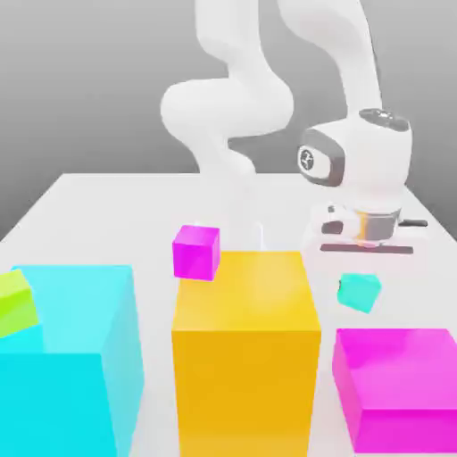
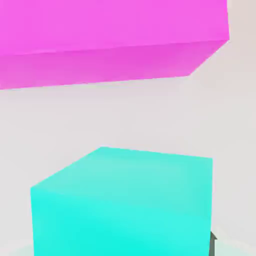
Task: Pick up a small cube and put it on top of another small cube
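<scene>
The small cube (image 1: 359,293), teal and matte, hangs tilted just above the table at the exterior view's right, directly under the white hand. My gripper (image 1: 361,275) is shut on it from above. In the hand view the same small cube (image 2: 125,200) sits very close, with a dark fingertip (image 2: 213,243) at its edge. A small magenta cube (image 1: 196,252) rests further back, left of the held cube in the exterior view and on top of the orange block.
A tall orange block (image 1: 245,348) stands front centre, and a big magenta block (image 1: 402,384) (image 2: 110,40) lies front right, close to the held cube. A huge cyan block (image 1: 76,357) with a lime block (image 1: 16,303) against it fills the front left.
</scene>
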### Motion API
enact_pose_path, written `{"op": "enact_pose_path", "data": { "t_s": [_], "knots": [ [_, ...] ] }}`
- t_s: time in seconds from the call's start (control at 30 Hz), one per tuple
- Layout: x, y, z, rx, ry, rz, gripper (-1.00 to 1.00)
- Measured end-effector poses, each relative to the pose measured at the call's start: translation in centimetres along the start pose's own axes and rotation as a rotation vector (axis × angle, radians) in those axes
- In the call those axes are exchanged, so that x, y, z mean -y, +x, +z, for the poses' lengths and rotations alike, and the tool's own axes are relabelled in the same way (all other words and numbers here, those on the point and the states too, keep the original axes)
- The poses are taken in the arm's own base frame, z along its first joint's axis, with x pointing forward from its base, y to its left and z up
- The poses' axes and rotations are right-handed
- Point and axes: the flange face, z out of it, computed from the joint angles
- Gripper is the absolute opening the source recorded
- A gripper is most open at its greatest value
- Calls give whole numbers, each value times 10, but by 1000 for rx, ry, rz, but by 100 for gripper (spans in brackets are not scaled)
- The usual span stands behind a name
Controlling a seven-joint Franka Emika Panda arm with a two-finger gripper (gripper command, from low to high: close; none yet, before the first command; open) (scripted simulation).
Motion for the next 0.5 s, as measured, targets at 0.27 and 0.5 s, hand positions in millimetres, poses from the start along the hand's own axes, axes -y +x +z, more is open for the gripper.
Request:
{"op": "enact_pose_path", "data": {
  "t_s": [0.27,0.5],
  "knots": [
    [96,-2,-33,109,63,-315,-100],
    [171,19,-50,125,91,-588,-100]
  ]
}}
